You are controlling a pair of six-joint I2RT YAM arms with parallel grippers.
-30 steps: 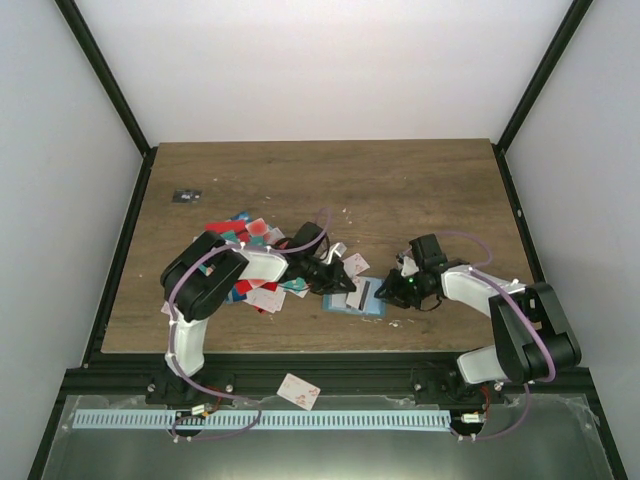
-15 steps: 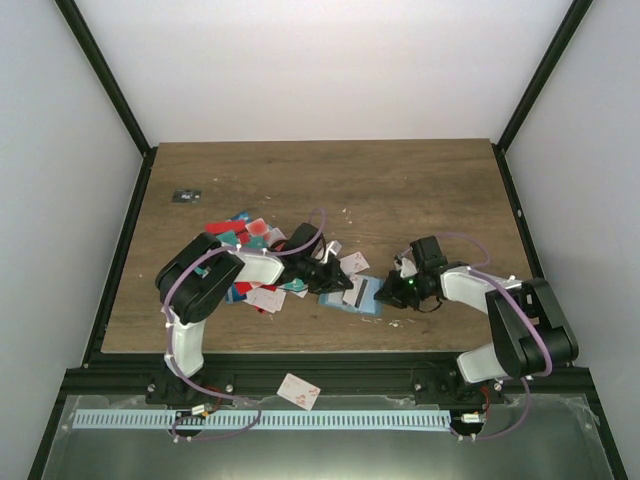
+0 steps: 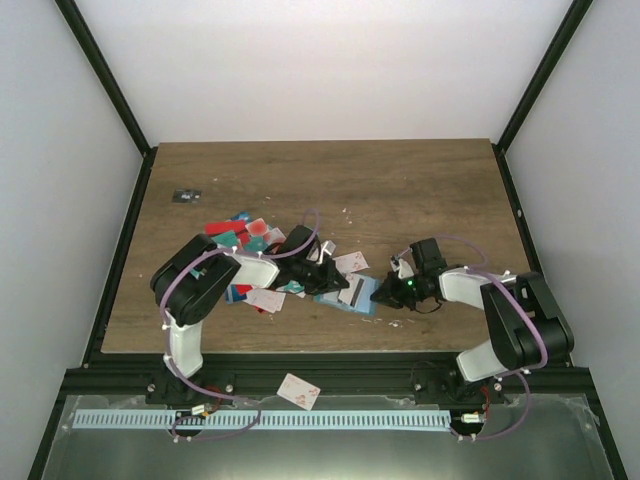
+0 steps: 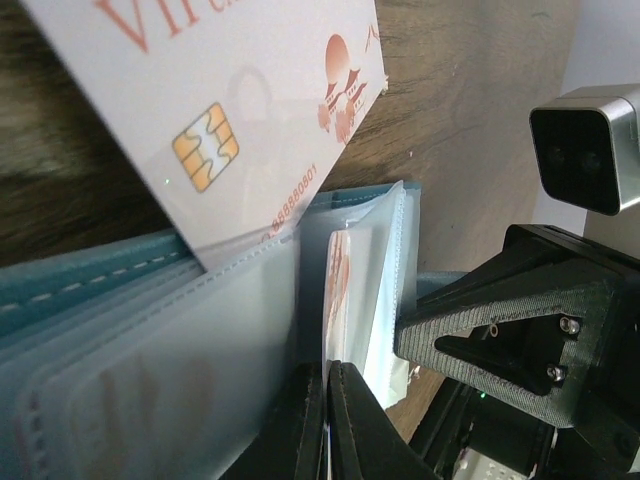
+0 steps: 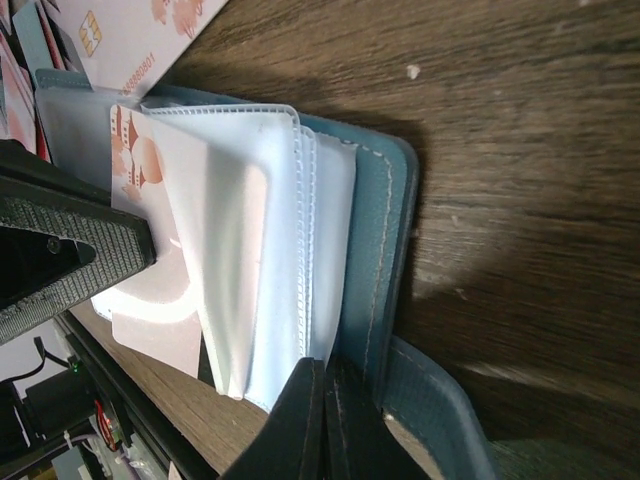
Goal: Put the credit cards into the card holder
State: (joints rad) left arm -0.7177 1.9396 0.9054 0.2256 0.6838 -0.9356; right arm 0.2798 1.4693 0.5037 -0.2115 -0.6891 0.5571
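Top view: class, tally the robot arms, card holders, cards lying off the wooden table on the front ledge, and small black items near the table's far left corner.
Robot arms: 2, left arm, right arm
Card holder: 1
Card on the front ledge: 1
Small black item: 1
Total: 5

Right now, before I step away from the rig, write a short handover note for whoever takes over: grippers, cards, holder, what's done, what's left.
Left gripper: shut on a white-and-red card, which is partly under the clear sleeves of the open card holder.
Right gripper: shut at the holder's right edge; I can't tell whether it grips anything.
Chip card: on the table against the holder.
Loose cards: piled left of the holder. A stray card lies off the table on the front frame.
Done: holder open, one card going in.
Left: seat it, then load the rest.
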